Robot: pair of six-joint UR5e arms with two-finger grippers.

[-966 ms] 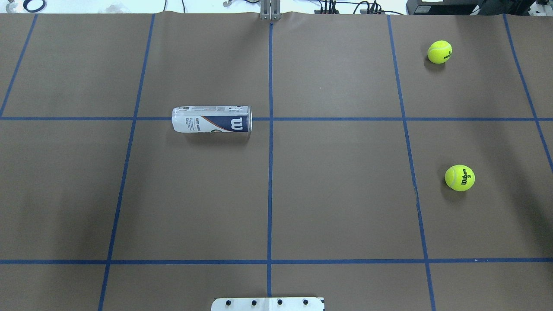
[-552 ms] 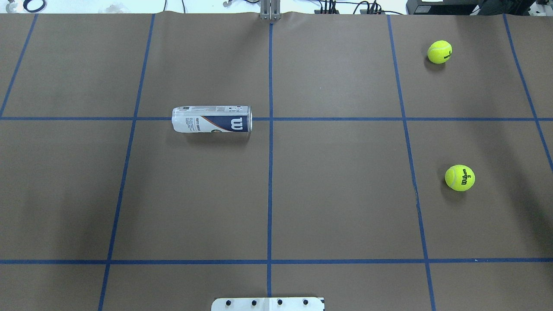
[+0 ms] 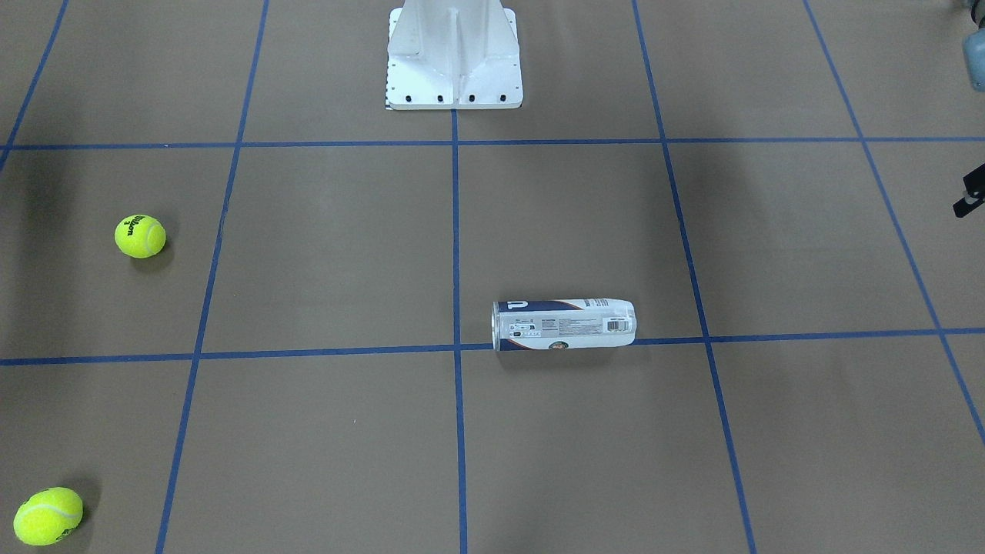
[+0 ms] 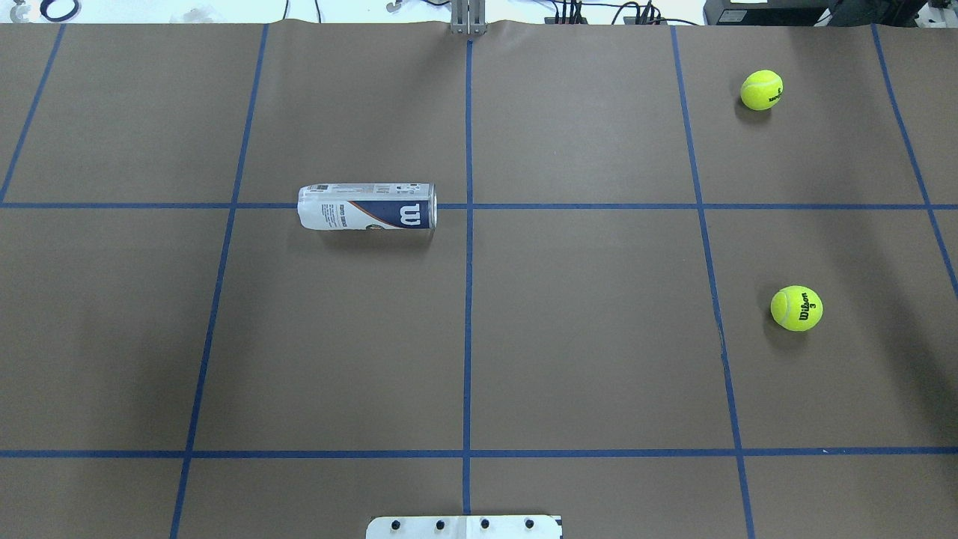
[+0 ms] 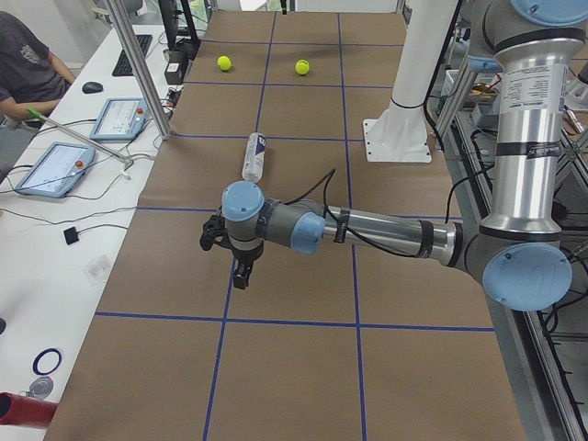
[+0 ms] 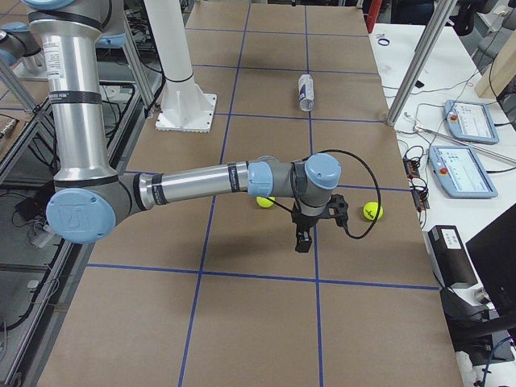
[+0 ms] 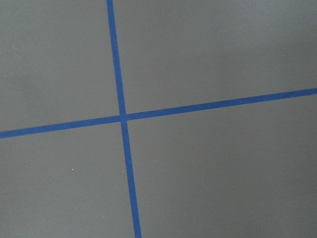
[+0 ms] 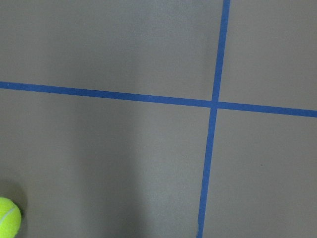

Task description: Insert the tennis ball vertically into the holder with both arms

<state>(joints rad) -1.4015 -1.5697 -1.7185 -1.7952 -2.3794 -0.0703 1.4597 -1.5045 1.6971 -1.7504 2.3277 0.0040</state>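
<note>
Overhead exterior view: the holder (image 4: 367, 207) is seen lying on its side on the left half of the counter (image 4: 584, 337). Its long axis is laid across the counter, with one end near the middle tape line. A ball (image 4: 796, 308) and a second ball (image 4: 761, 90) are found on the right half, beside the right arm (image 6: 210, 181). The left arm (image 5: 367, 230) is nearer to the holder, which lies toward the centre from its jaws. Both jaws are opened wide. It is judged that the holder must first be raised upright.
</note>
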